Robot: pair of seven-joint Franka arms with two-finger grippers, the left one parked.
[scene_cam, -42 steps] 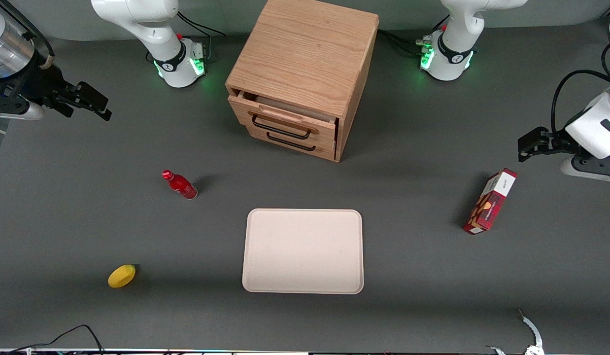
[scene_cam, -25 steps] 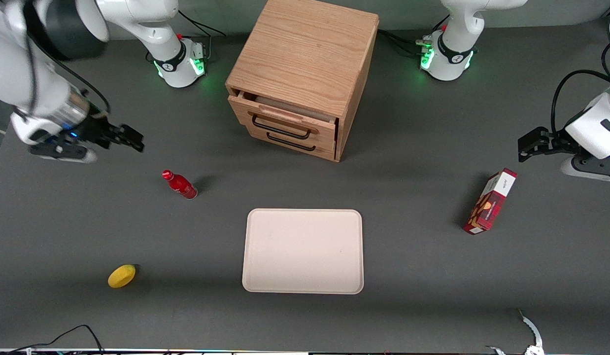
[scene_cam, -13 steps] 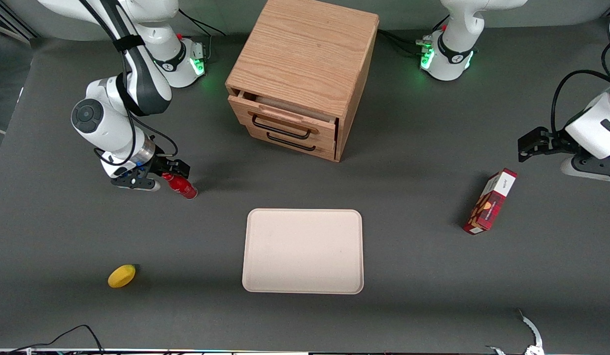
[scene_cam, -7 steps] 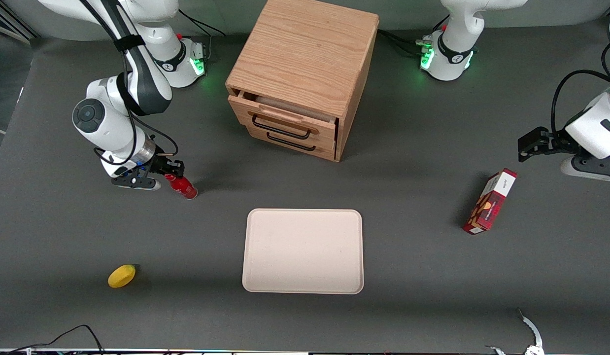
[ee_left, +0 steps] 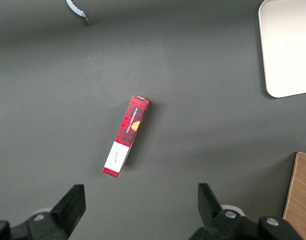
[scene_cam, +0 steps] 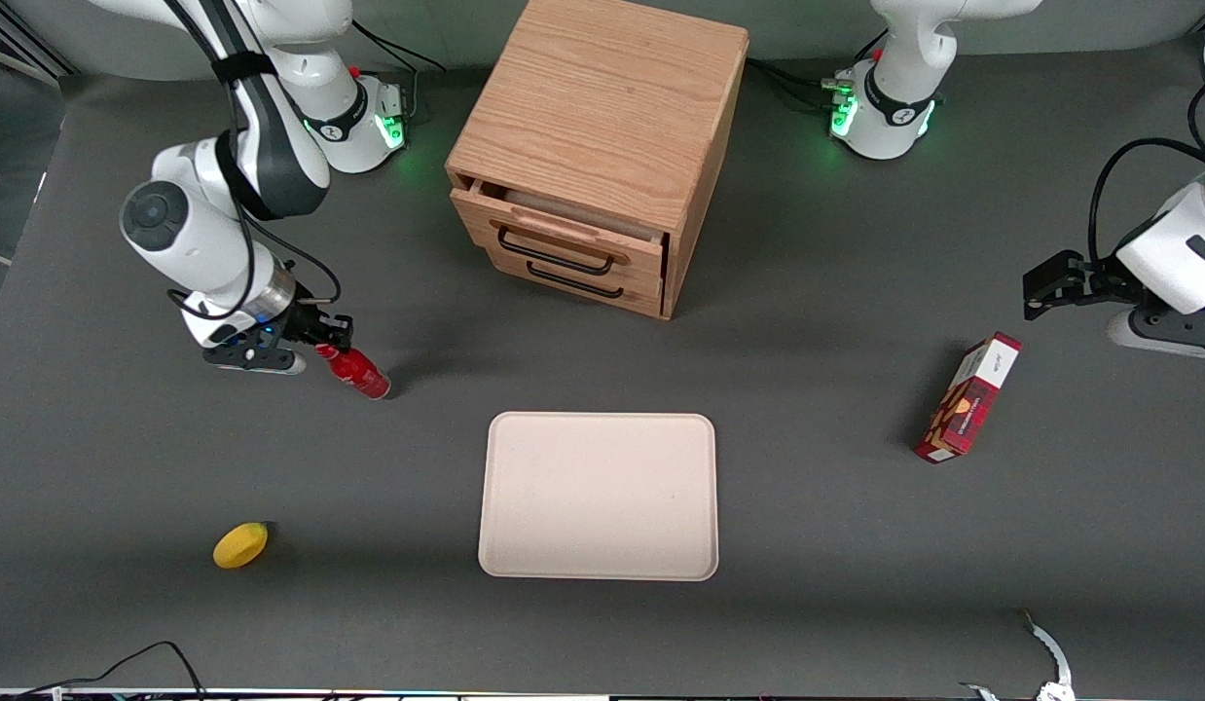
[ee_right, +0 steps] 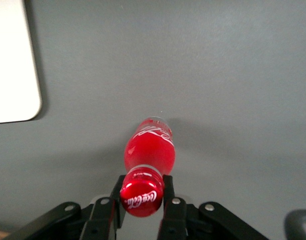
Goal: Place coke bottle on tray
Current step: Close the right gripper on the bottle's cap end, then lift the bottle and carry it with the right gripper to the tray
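Note:
The coke bottle (scene_cam: 357, 373) is small, glossy red with a red cap, and hangs tilted from my right gripper (scene_cam: 328, 340) just above the table, toward the working arm's end. In the right wrist view the gripper (ee_right: 141, 192) is shut on the bottle's neck, one finger (ee_right: 117, 192) on each side just under the cap, with the red body (ee_right: 149, 147) hanging below. The cream-beige tray (scene_cam: 599, 497) lies flat mid-table, nearer the front camera than the bottle. Its corner shows in the right wrist view (ee_right: 15, 75) and in the left wrist view (ee_left: 288, 45).
A wooden drawer cabinet (scene_cam: 595, 146) stands farther from the camera than the tray, its top drawer slightly open. A yellow lemon (scene_cam: 240, 544) lies nearer the camera than the bottle. A red-and-white carton box (scene_cam: 967, 397) stands toward the parked arm's end, also in the left wrist view (ee_left: 126, 135).
The right arm came in from the table's end and down to the bottle, and the gripper closed on its neck. In the last half second the bottle has tilted and risen slightly with the gripper.

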